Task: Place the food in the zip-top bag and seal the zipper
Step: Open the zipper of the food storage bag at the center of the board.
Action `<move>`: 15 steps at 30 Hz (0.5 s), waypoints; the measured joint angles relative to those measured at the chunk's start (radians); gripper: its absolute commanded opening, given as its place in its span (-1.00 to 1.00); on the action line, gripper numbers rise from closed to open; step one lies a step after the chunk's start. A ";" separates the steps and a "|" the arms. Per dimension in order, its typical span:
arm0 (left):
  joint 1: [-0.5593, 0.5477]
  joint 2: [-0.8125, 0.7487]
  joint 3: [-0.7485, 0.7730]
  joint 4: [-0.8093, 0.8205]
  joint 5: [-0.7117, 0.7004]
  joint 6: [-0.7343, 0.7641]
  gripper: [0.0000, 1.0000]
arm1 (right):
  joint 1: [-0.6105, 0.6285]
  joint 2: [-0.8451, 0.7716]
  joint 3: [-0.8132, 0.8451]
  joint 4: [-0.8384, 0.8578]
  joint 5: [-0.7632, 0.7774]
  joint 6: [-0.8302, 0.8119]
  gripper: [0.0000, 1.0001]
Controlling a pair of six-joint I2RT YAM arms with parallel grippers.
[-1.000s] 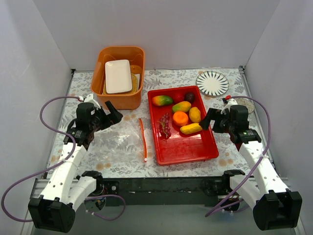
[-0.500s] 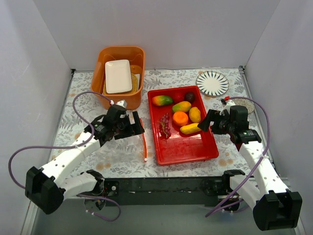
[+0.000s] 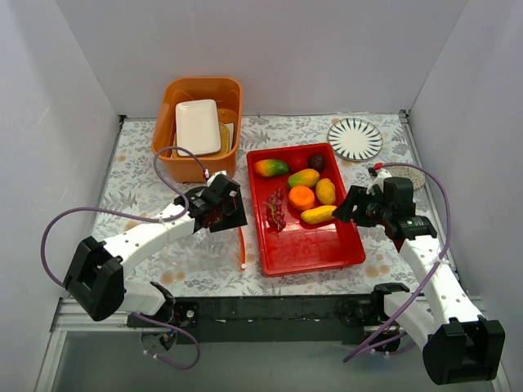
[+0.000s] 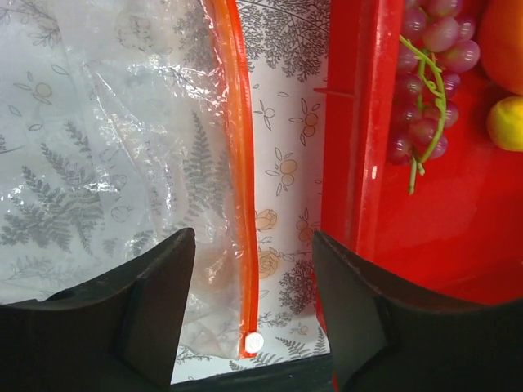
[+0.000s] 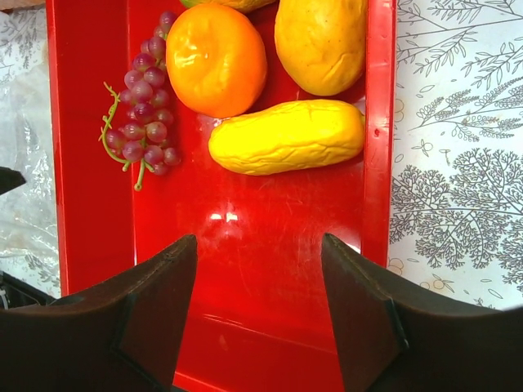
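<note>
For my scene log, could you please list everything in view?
table: one, floral-patterned, underneath everything
bin: one, orange, far left
dish: one, white, inside the bin
plate: one, white with dark stripes, far right
disc: one, pale, right edge, partly hidden
tray: one, red, centre
mangoes: two, red-green-yellow, tray's far half
ball: one, dark purple, tray's far end
orange: one, orange, tray's middle
yellow fruits: two, yellow, tray's right side
grapes: one bunch, dark red, tray's left side
bag: one, clear, flat left of the tray
zipper: one, orange-red, bag's edge nearest the tray
left gripper: one, black, open over the zipper
right gripper: one, black, open over the tray
</note>
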 measured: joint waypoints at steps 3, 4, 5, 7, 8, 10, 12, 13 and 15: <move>-0.002 0.043 0.012 0.004 -0.015 -0.002 0.15 | 0.000 0.000 0.005 -0.003 -0.002 0.000 0.36; -0.002 0.058 0.017 0.006 -0.019 -0.002 0.15 | 0.000 -0.001 0.008 -0.003 -0.003 0.000 0.36; -0.002 0.074 0.024 0.007 -0.021 -0.001 0.15 | 0.000 -0.002 0.010 -0.003 -0.004 0.000 0.36; -0.002 0.105 0.040 0.010 -0.021 -0.001 0.12 | 0.000 -0.003 0.013 -0.005 -0.005 0.000 0.35; -0.003 0.123 0.048 0.016 -0.021 -0.002 0.11 | 0.000 -0.003 0.014 -0.005 -0.006 0.000 0.34; -0.003 0.154 0.055 0.028 -0.020 -0.002 0.06 | 0.000 -0.004 0.015 -0.005 -0.006 0.000 0.34; -0.003 0.173 0.057 0.032 -0.019 -0.002 0.06 | 0.000 -0.004 0.015 -0.005 -0.006 -0.001 0.34; -0.003 0.182 0.058 0.034 -0.019 -0.001 0.06 | 0.000 -0.004 0.016 -0.005 -0.006 -0.002 0.34; -0.003 0.195 0.059 0.035 -0.019 0.000 0.06 | 0.000 -0.005 0.018 -0.008 -0.006 -0.003 0.34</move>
